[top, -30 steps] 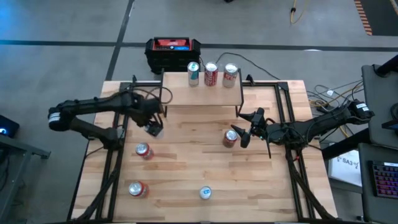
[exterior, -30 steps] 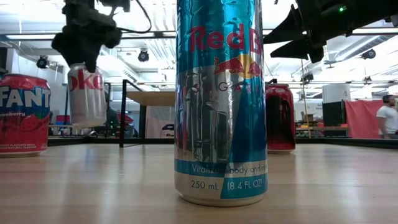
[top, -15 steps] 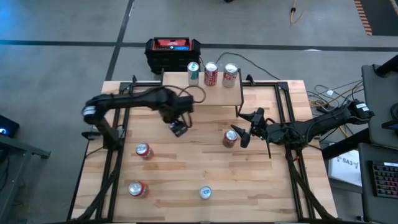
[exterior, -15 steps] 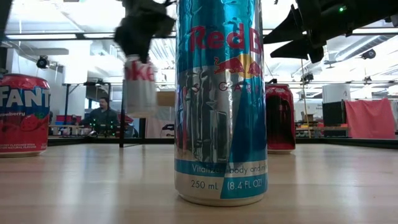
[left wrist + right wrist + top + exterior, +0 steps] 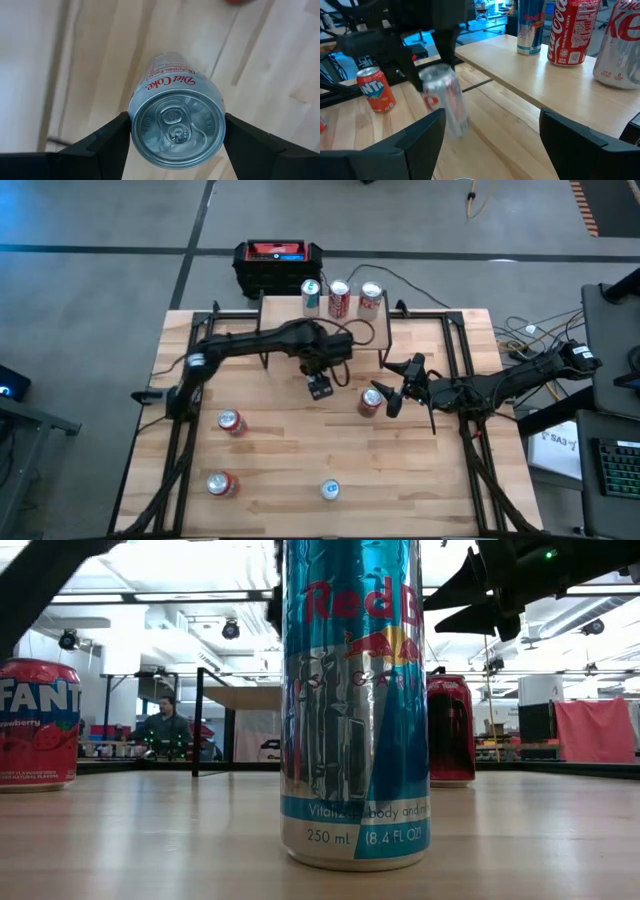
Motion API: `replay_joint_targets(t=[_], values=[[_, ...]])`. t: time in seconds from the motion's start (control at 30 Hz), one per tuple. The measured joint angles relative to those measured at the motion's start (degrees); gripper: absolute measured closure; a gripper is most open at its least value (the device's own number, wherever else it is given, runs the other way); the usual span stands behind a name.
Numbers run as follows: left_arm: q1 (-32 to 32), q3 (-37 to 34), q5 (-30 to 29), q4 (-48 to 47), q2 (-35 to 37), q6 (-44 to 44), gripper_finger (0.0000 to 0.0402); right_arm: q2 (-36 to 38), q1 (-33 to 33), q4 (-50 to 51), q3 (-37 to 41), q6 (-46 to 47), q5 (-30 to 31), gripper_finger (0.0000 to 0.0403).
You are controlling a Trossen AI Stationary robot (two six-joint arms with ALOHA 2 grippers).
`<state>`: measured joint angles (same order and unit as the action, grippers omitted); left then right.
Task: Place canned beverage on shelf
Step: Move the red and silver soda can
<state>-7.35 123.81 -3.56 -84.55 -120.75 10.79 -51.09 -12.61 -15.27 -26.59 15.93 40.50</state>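
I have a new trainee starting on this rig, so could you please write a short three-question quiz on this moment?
1. True or false: the left gripper is shut on the Diet Coke can.
2. How many cans stand on the shelf?
A. two
B. three
C. five
3. Fill in: the right gripper waits above the table beside a ___ can.

Key
1. True: both fingers press its sides, and it hangs above the table in front of the shelf.
2. B: the Red Bull can, Coca-Cola can and silver Coke can.
3. Red, the red can.
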Motion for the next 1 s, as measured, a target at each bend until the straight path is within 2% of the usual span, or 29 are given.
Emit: replay_joint_targets(t=[0.2,0.33,0.6,1.0], values=[[0.1,11.35,1.77,-3.33,-8.99,-5.5,0.0142,0.0,0.0,0.0,0.0,0.02,0.0,0.0103],[-0.09,8.04,4.86,-0.24,-8.65,-7.38,0.0142,0.0,0.0,0.07,0.0,-0.01,-0.01,0.0103],[0.07,7.71,4.79,-0.63,-8.65,-10.57,0.0129,0.0,0.0,0.0,0.0,0.05,-0.01,0.0103],[0.12,3.33,5.79,3.35,-8.63,-12.27,0.0127,0.0,0.01,0.02,0.0,-0.01,-0.01,0.0103]])
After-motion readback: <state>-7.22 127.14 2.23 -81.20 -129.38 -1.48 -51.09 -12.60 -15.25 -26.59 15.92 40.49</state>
